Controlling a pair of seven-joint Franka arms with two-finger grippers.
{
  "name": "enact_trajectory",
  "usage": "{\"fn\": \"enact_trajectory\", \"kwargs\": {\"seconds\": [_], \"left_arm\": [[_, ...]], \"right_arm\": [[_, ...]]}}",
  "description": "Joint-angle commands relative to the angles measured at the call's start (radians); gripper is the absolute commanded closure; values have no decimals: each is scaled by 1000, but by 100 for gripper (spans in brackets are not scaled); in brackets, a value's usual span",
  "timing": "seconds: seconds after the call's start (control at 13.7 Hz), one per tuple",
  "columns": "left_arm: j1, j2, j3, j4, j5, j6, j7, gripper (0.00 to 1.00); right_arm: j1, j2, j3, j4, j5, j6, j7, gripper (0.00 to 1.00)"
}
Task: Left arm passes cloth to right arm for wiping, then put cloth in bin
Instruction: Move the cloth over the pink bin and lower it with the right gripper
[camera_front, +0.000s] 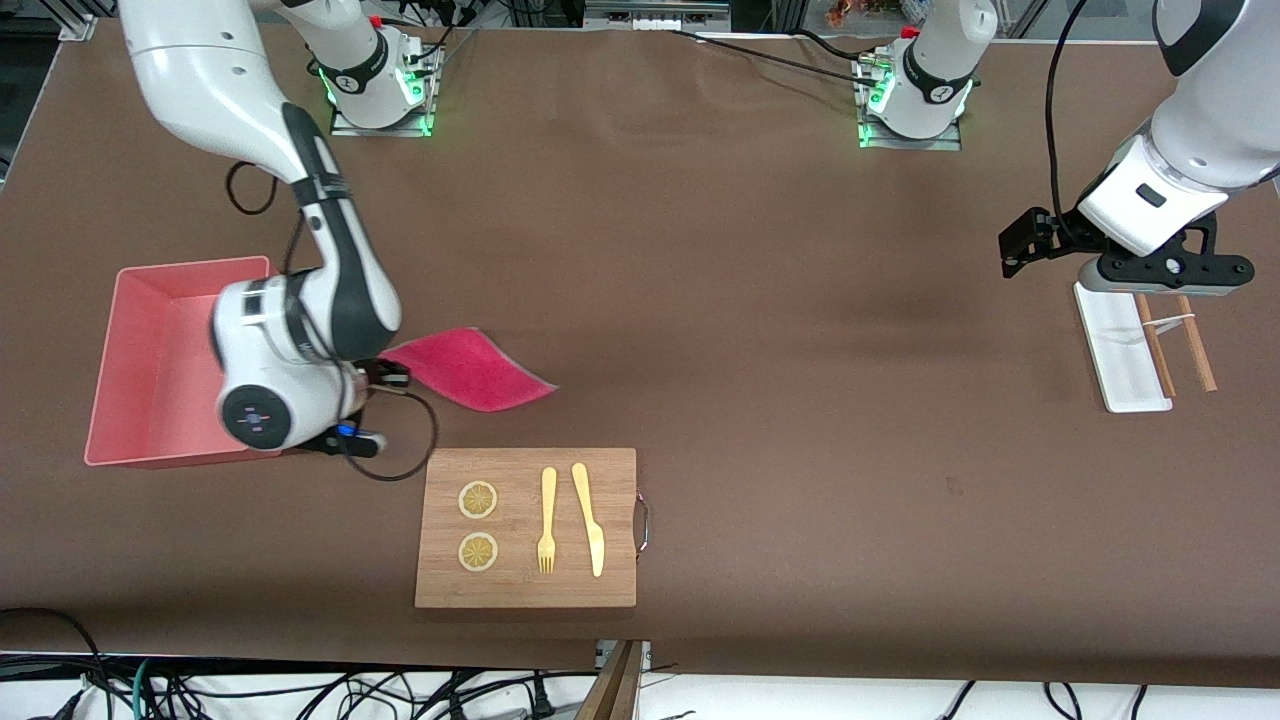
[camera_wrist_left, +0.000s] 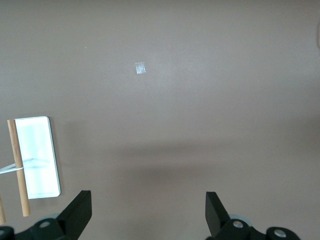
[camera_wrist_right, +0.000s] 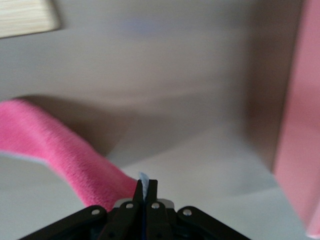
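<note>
With the left gripper (camera_wrist_left: 147, 212) waiting spread at the frame's right, the right gripper (camera_front: 385, 375) is pinching the cloth (camera_front: 470, 368) beside the bin (camera_front: 150, 320) at centre-left, needing to carry it over the rim and release.

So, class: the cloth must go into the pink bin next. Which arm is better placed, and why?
Right. The right gripper is shut on the cloth, right beside the bin. The left gripper waits open and empty over the white tray, at the left arm's end of the table.
</note>
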Motion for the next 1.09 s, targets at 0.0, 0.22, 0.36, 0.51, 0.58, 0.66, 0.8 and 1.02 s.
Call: {"fn": "enact_trajectory", "kwargs": {"seconds": [0.0,0.22,0.36,0.51,0.58,0.66,0.8,1.02], "left_arm": [[-3,-2,-3,10,-9,-14,-8,0],[-3,-2,-3,10,-9,-15,-6,0],[-3,-1,-3,11,-8,-14,-6,0],[-3,-1,-3,11,-9,-15,-6,0],[-3,-1,-3,11,-8,-15,-6,0],[-3,-1,-3,10,-9,-15,-6,0],[-3,-1,-3,13,-8,-17,-6,0],[-3,-1,-3,14,-9,-17,-6,0]], "right_arm": [[17,-112,-52,-5,-16,-103,-73,100],[10,-255,-98,-2,-39,-164,-147,100],[6,-312,-132,50,-40,-239,-190,100],[6,-321,-207,111,-40,-331,-293,100],[6,-324,-253,140,-42,-361,-358,100],[6,-324,-299,145,-60,-373,-444,100],[-9,-315,-362,140,-123,-366,-593,100],[-91,-289,-365,105,-165,-314,-693,100]]}}
